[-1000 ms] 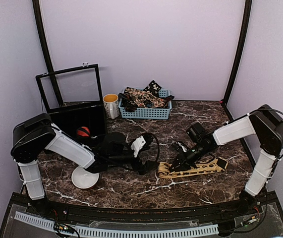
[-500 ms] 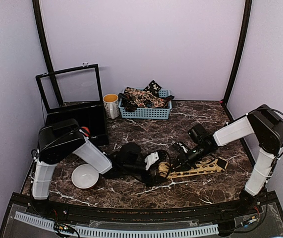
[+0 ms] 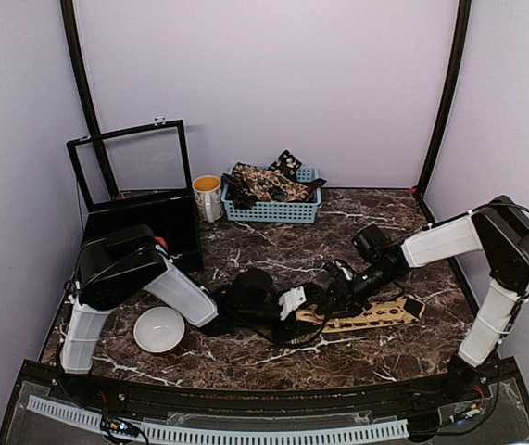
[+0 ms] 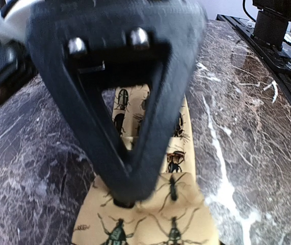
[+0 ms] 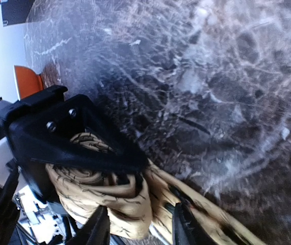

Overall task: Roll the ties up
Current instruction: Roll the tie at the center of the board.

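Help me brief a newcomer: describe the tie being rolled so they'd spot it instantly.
On the dark marble table, look front, right of centre, where the left claw and right claw meet. A mustard-tan tie lies there as a flat strip, one end coiled. Its pale beetle-printed fabric sets it apart from the dark ties heaped in the blue basket at the back.

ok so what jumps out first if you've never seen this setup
Both arms meet in the middle of the dark marble table over a mustard-tan tie printed with dark beetles. The right gripper is opening around its rolled-up end, and the left gripper is closing on the tie. At the back sits a pale blue basket heaped with more patterned ties.
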`<action>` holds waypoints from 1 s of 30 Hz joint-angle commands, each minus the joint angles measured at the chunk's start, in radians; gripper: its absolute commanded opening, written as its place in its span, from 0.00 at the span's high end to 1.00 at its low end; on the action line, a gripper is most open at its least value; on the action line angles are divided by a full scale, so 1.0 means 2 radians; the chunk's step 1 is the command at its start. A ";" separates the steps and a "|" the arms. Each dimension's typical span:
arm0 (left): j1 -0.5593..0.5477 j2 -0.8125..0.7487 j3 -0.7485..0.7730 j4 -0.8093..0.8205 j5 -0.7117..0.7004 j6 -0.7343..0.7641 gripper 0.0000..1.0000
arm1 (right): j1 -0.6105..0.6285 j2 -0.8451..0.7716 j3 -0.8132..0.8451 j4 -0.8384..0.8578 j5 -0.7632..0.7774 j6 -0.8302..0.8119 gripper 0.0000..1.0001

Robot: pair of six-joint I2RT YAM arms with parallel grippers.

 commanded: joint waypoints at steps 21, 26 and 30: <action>-0.002 -0.030 -0.039 -0.093 -0.028 0.006 0.55 | 0.067 0.014 0.027 0.023 0.012 0.100 0.78; 0.000 -0.039 -0.055 -0.085 -0.030 0.006 0.54 | 0.063 0.014 0.023 0.000 0.028 0.090 1.00; 0.005 -0.047 -0.071 -0.078 -0.028 0.006 0.52 | 0.050 -0.010 0.013 -0.008 0.032 0.086 1.00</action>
